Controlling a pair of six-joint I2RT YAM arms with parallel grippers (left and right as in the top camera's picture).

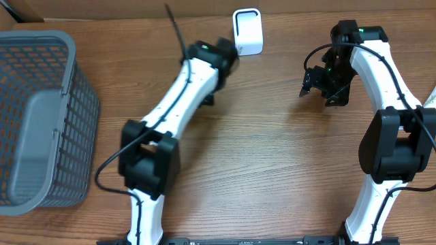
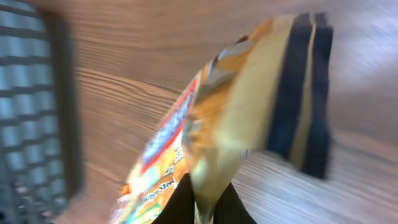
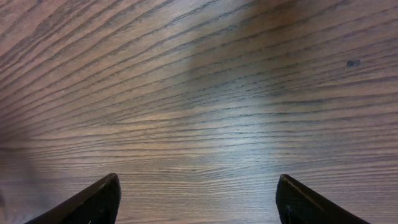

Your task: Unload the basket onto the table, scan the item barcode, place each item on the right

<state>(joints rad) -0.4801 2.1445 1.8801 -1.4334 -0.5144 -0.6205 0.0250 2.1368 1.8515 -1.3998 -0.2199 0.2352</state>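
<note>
We count one snack packet [image 2: 249, 106], one white scanner [image 1: 247, 30], one grey basket [image 1: 41, 116]; left fingers [image 2: 180, 202] clamp tight on the packet above the bench [image 1: 272, 170], right fingers [image 3: 93, 202] gape wide, holding nothing

Table [image 1: 272, 156] was mid-brown wood with fine dark grain lines. Basket [image 1: 80, 116] was grey all over, its walls an open lattice of small squares. Scanner [image 1: 248, 31] was white, with a pale grey rounded outline on its face. Left arm [image 1: 184, 92] and right arm [image 1: 385, 75] had white shells, black joints and one small green light each. Snack packet [image 2: 249, 106], blurred, showed yellow-orange, a red band and dark navy stripes at one end. Right gripper [image 3: 198, 199] was black.
</note>
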